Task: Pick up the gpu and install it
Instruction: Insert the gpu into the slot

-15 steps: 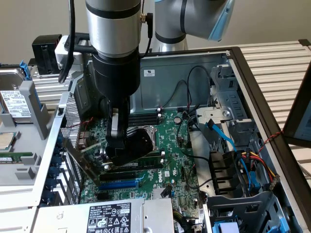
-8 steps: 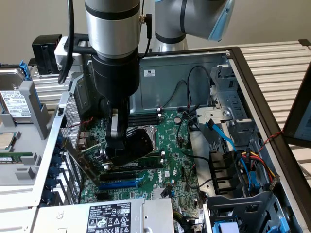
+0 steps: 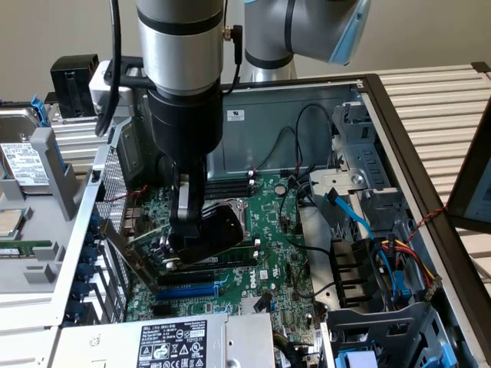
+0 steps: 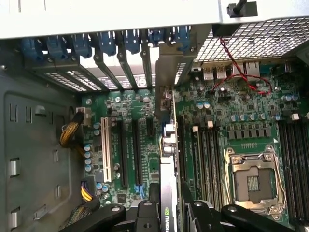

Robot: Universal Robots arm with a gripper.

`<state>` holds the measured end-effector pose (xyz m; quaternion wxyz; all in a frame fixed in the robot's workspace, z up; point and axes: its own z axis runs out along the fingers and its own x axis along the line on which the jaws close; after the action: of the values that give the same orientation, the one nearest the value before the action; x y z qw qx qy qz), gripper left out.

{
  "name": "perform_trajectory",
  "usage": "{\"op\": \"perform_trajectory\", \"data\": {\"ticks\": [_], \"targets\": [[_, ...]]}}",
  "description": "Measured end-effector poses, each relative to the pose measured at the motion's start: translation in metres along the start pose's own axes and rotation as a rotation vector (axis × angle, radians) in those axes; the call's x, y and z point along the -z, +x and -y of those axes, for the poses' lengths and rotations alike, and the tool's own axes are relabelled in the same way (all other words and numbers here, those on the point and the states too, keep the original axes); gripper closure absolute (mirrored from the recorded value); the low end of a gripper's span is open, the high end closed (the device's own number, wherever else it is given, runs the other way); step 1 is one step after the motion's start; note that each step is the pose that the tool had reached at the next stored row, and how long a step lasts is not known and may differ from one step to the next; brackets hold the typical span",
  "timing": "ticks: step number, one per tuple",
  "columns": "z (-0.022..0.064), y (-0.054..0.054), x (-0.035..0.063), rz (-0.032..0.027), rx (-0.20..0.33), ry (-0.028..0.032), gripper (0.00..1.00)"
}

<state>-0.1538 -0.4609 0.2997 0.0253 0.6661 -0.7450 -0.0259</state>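
Holding the gpu (image 3: 149, 244), a small flat green circuit card with a black cooler block, my gripper (image 3: 201, 241) has the jaws clenched on it, just above the long black slots (image 3: 215, 270) of the big green motherboard (image 3: 276, 230). I judge the card is tilted: if its edge misses the slot, pressing could bend contacts. The open grey metal case (image 3: 253, 149) lies on a bench of pale slats (image 3: 437, 100), with a plain wall behind.

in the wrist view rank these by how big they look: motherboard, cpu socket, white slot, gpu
1. motherboard
2. cpu socket
3. white slot
gpu is unranked because it is seen edge-on and very close to the camera.
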Motion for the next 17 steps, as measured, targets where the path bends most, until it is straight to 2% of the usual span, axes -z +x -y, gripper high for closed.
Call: {"op": "perform_trajectory", "data": {"ticks": [2, 3, 5, 6, 7, 12, 17], "targets": [[0.0004, 0.000, -0.0006, -0.0004, 0.000, -0.0017, 0.73], [0.0008, 0.000, -0.0007, -0.0012, 0.000, -0.0090, 0.73], [0.0018, 0.000, -0.0008, -0.0034, 0.000, -0.0301, 0.73], [0.0023, 0.000, -0.0008, -0.0043, 0.000, -0.0379, 0.73], [0.0028, 0.000, -0.0007, -0.0047, 0.000, -0.0410, 0.73], [0.0069, 0.000, -0.0003, -0.0047, 0.000, -0.0411, 0.73], [0.0129, 0.000, 0.0003, -0.0051, 0.000, -0.0450, 0.73]]}}
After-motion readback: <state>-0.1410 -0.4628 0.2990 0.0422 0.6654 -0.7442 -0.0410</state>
